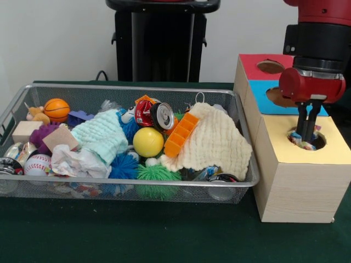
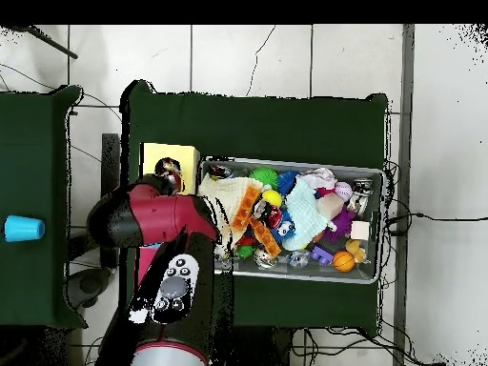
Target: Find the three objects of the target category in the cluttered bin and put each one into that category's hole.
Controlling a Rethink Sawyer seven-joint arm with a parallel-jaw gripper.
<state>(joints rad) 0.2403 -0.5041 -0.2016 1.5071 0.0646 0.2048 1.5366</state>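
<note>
You have a dark green table point(image 1: 137, 235) under everything, standing on a pale tiled floor point(image 2: 286, 57) in the overhead view, with a second green table at that view's left edge carrying a blue cup point(image 2: 24, 228).

The bin point(image 1: 241, 183) fills the left and middle of the front view. In it you can see a cream knitted cloth point(image 1: 216, 142) draped at its right end, a mint knitted cloth point(image 1: 101, 137) left of centre, a crumpled white plastic bag point(image 1: 79, 163) just below the mint cloth near the front wall, an orange block tray point(image 1: 181, 134) lying on the cream cloth's edge, a yellow ball point(image 1: 148, 142), a red can point(image 1: 155, 114), a small basketball point(image 1: 57, 109), a baseball point(image 1: 37, 164), and green and blue spiky balls at the front.

Right of the bin stands a row of wood-grain boxes: red-topped farthest, blue-topped in the middle, and the yellow-topped box point(image 1: 299, 181) nearest you.

The gripper point(image 1: 307, 139) hangs at a tilt over the hole point(image 1: 321, 140) in the yellow top, its fingers close together and their tips down at the opening, touching a polka-dot bag point(image 1: 301, 143) that shows as a crumpled edge in the hole. You cannot tell whether the fingers pinch it.
</note>
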